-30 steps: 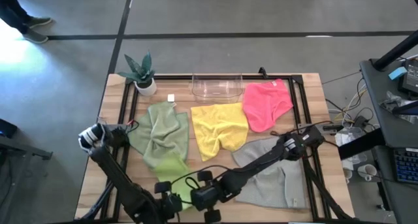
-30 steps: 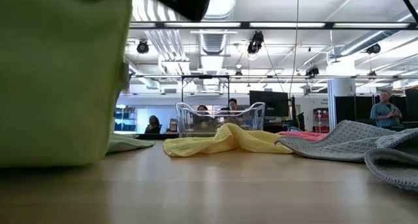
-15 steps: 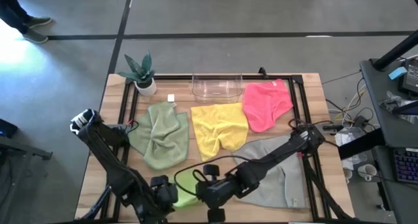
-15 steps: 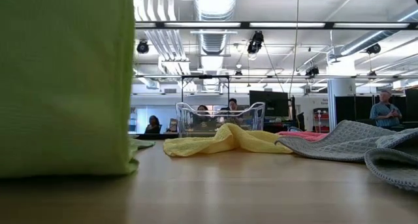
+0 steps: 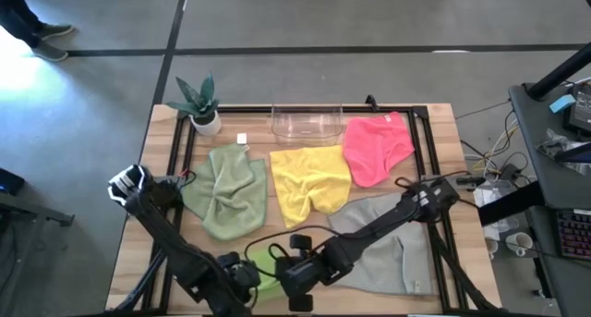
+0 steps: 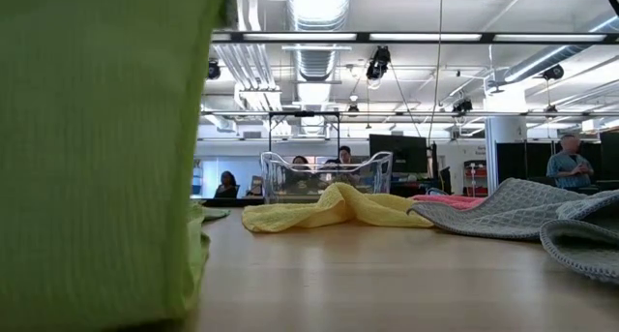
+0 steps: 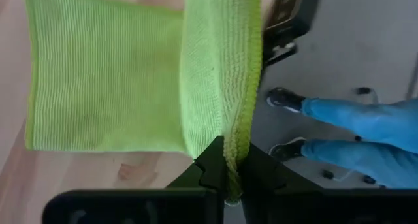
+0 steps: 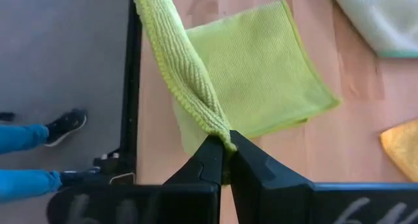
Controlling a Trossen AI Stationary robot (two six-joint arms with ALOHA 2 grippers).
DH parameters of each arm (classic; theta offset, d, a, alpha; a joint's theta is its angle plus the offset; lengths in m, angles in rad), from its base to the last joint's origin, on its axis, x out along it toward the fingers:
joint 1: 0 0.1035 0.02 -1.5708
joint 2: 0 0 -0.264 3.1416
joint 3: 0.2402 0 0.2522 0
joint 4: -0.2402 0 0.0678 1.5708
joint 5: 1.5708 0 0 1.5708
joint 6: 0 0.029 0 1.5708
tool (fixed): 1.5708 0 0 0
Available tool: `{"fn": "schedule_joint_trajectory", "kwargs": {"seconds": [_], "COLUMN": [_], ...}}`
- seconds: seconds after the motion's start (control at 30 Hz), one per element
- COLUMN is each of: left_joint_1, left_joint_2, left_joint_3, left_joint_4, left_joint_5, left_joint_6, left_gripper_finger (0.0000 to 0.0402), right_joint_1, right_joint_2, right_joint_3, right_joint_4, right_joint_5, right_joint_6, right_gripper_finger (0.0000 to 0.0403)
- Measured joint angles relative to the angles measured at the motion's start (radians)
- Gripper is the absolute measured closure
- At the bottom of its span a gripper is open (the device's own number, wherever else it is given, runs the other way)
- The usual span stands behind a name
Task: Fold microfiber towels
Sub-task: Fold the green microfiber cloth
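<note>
Left gripper (image 7: 230, 178) pinching lime towel (image 7: 111, 87) edge, right gripper (image 8: 224, 155) pinching its other edge, cloth hanging below both

Right pincer (image 8: 224, 152) clamped on an edge of the lime green towel (image 8: 255, 87); the pinched edge runs as a twisted roll, the rest hangs down toward the wooden bench (image 8: 366, 165). A person's blue trouser legs (image 8: 23, 159) and 1 dark shoe (image 8: 67, 124) on the floor beyond the bench edge.
</note>
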Motion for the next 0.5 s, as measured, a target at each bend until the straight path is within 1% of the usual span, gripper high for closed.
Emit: {"fn": "schedule_joint_trajectory", "kwargs": {"seconds": [0.1, 0.27, 0.4, 0.5], "left_joint_1": [0.005, 0.005, 0.007, 0.015], "left_joint_2": [0.027, 0.034, 0.029, 0.027], "left_joint_3": [-0.025, -0.068, -0.125, -0.157], "left_joint_4": [-0.010, -0.060, -0.063, -0.061], "left_joint_5": [0.002, -0.001, -0.003, -0.002], "left_joint_6": [-0.040, -0.121, -0.172, -0.172], "left_gripper_finger": [0.0389, 0.0389, 0.0389, 0.0389], "right_joint_1": [-0.012, -0.038, -0.059, -0.077], "right_joint_2": [0.024, 0.069, 0.104, 0.117], "right_joint_3": [-0.001, -0.002, -0.003, -0.003], "right_joint_4": [-0.001, 0.007, 0.007, 0.008], "right_joint_5": [0.047, 0.065, 0.086, 0.100], "right_joint_6": [-0.002, -0.038, -0.063, -0.065], "right_gripper_finger": [0.0394, 0.0394, 0.0394, 0.0394]}}
